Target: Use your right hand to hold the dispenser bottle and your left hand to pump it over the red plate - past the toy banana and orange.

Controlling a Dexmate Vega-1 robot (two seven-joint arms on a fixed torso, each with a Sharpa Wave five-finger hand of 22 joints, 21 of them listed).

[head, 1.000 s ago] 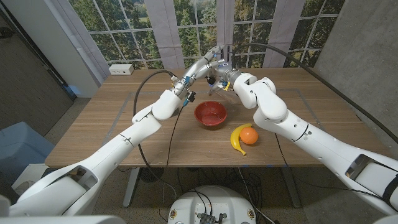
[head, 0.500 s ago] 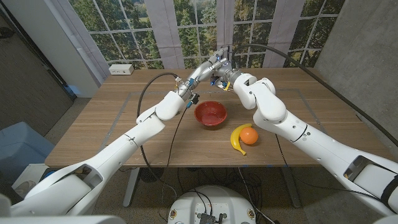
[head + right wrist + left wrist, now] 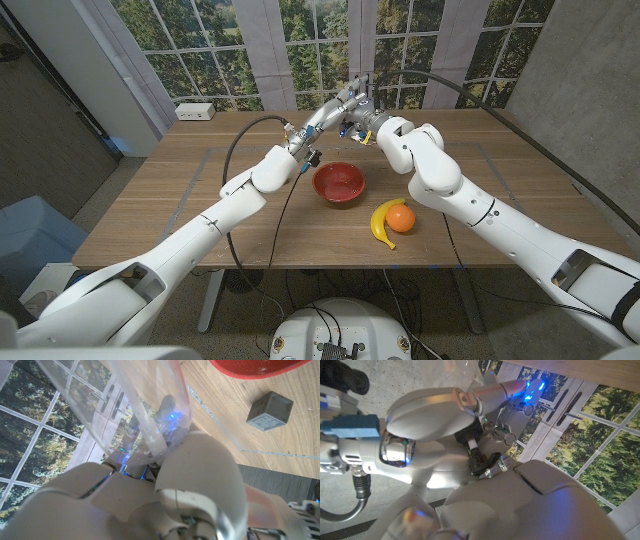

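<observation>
Right hand (image 3: 368,118) sits at the far middle of the surface (image 3: 150,210), and in the right wrist view we see its fingers (image 3: 200,467) wrapped on the clear dispenser bottle (image 3: 145,405), so it grips the bottle. Left hand (image 3: 345,100) is up against the right hand at the same spot, above and just beside it; we cannot tell from the head view or the left wrist view whether its fingers are spread, closed or pressing the pump. Bottle itself is mostly hidden in the head view between the two hands, behind the red plate (image 3: 338,183). Plate looks bowl-shaped, sits near the middle of the surface, nearer the front edge than the hands, apart from them. Toy banana (image 3: 381,226) lies toward the front right of the plate, with the orange (image 3: 401,217) touching its inner curve. We also see a small grey cube (image 3: 269,411) on the wood in the right wrist view, near the plate's rim. White box (image 3: 195,111) sits at the far left corner.
</observation>
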